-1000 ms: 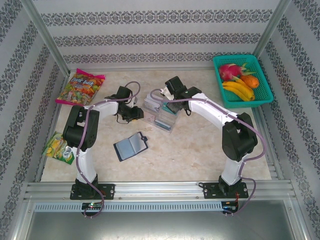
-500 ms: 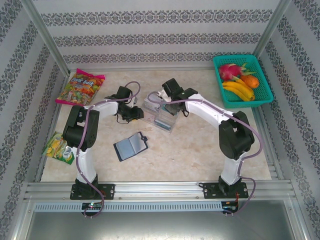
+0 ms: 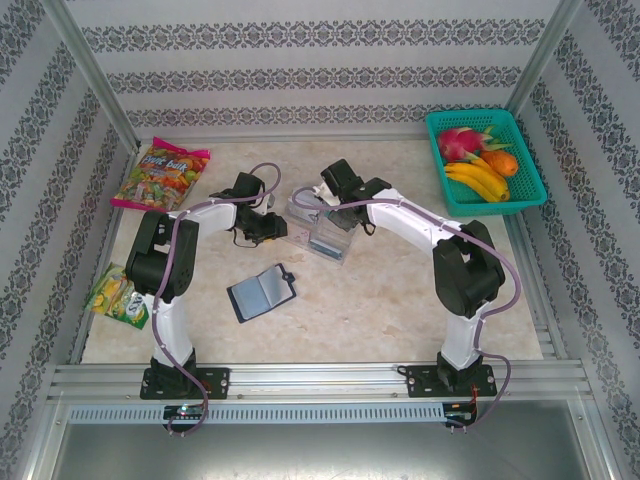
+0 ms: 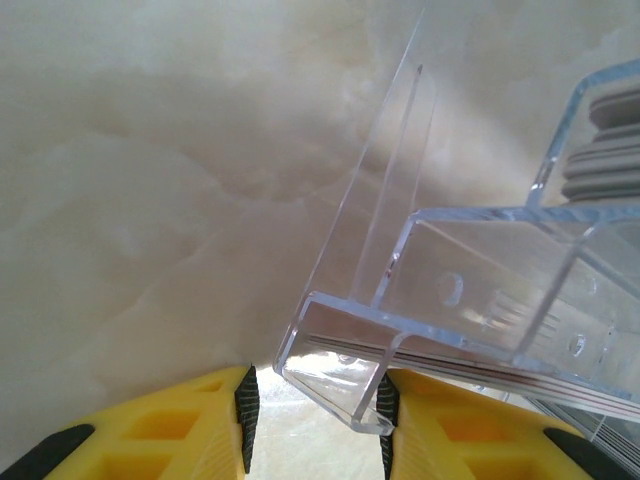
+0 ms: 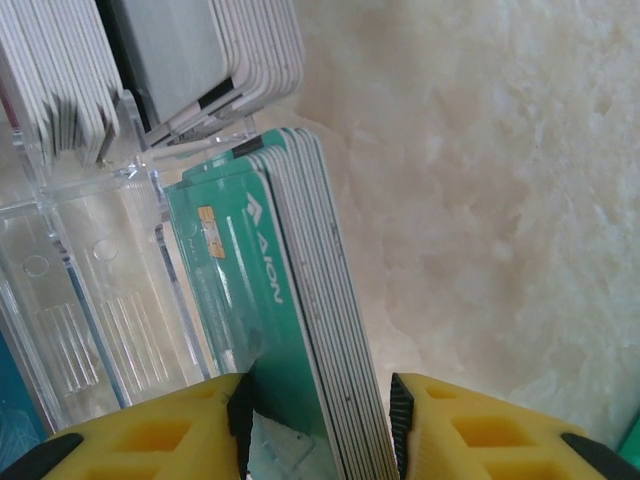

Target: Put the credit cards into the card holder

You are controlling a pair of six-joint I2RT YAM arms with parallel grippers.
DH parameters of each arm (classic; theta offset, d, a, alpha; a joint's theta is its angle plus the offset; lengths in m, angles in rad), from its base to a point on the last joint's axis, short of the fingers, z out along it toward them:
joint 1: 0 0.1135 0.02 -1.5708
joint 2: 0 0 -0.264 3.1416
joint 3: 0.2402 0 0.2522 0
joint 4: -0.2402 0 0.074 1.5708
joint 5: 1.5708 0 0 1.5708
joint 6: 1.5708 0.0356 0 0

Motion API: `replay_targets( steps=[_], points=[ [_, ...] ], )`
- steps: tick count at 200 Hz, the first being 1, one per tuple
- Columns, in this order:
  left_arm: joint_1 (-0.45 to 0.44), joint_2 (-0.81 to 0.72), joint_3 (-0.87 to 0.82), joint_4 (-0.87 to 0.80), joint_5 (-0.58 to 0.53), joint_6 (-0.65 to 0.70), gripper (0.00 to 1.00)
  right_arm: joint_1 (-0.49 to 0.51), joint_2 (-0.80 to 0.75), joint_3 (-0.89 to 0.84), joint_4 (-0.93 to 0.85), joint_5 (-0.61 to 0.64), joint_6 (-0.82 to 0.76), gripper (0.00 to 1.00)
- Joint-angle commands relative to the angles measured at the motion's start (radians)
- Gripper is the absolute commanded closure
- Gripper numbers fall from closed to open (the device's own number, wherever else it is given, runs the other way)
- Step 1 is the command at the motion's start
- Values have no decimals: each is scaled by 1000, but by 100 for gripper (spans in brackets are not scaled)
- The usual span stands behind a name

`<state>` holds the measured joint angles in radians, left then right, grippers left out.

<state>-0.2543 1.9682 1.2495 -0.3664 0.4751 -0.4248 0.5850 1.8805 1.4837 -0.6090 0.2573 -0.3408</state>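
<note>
Finding one: the teal credit cards [image 5: 300,330] stand on edge as a stack in an end compartment of the clear tray [image 5: 110,290], which keeps their top edges free to grasp. A second stack of white cards [image 5: 250,50] stands in the neighbouring compartment.

Finding two: my right gripper [image 5: 318,420] has its fingers around the teal stack, not yet closed on it.

Finding three: my left gripper [image 4: 315,420] straddles a corner of the tray, in my judgement to steady it. One pad touches the acrylic and a sliver of table shows beside the other, so I cannot tell whether it clamps.

Finding four: the card holder [image 3: 262,293] lies open and flat on the table [image 3: 380,290], well apart from the tray and nearer the bases.

Clearances: a tray divider crowds one face of the stack, so I judge a straight lift advisable. Bare table lies between tray and holder.
</note>
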Motion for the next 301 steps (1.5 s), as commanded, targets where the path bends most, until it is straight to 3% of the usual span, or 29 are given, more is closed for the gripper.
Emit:
replay_targets(
  steps=[1,175,214,259,284,301],
  points=[
    [0,-20,-22,-14,-43,23,60,-5,-25,16,10,34,-2,58],
    [1,-25,-13,-20,-42,22,60,-33,-55,32,9,-39,29,57],
    [0,-27,-10,-26,-43,24,60,-34,-62,29,11,-53,33,62],
    [0,-28,-5,-29,-42,26,60,-53,-61,32,0,-73,41,80],
    [0,-29,-5,-30,-45,26,60,-54,-64,29,2,-86,45,79],
    [0,-27,-6,-28,-44,26,60,-54,-61,29,6,-87,45,63]
  ],
)
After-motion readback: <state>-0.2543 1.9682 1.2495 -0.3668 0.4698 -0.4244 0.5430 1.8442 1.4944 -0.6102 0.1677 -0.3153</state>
